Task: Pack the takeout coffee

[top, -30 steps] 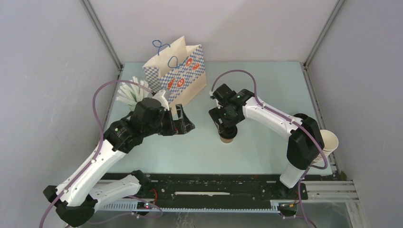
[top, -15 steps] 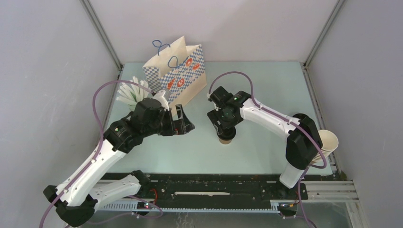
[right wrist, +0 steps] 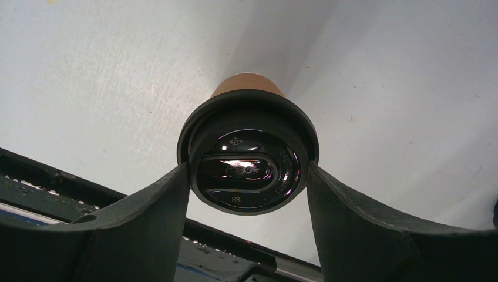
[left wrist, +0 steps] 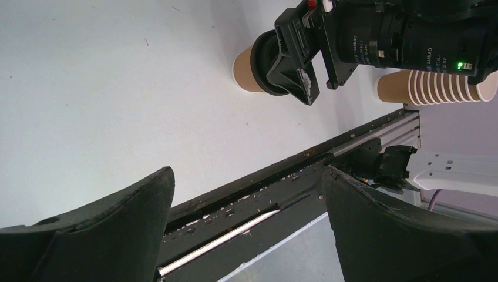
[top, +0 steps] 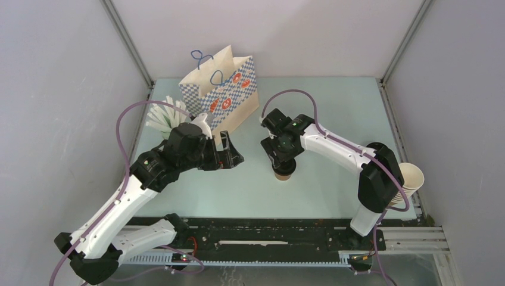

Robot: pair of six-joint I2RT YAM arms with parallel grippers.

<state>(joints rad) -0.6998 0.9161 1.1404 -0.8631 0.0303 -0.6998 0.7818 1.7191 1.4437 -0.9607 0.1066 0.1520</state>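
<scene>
Two arms show from overhead: the takeout coffee (top: 284, 174) stands upright on the table (top: 333, 113), apart from the checkered paper bag (top: 229, 98). The right gripper (top: 282, 161) is straight over it, and the left gripper (top: 231, 152) hangs off to its left. The left wrist view shows that gripper's jaws spread wide and empty, the cup well beyond them. In the right wrist view the fingers (right wrist: 158, 211) bracket the black lid (right wrist: 246, 158), seemingly touching its rim on both sides, though I cannot tell whether they grip.

Takeout coffee (right wrist: 246, 155): upright on the white table (right wrist: 88, 70), black lid facing the camera.
Right gripper (right wrist: 248, 171): one finger against each side of the lid rim.
</scene>
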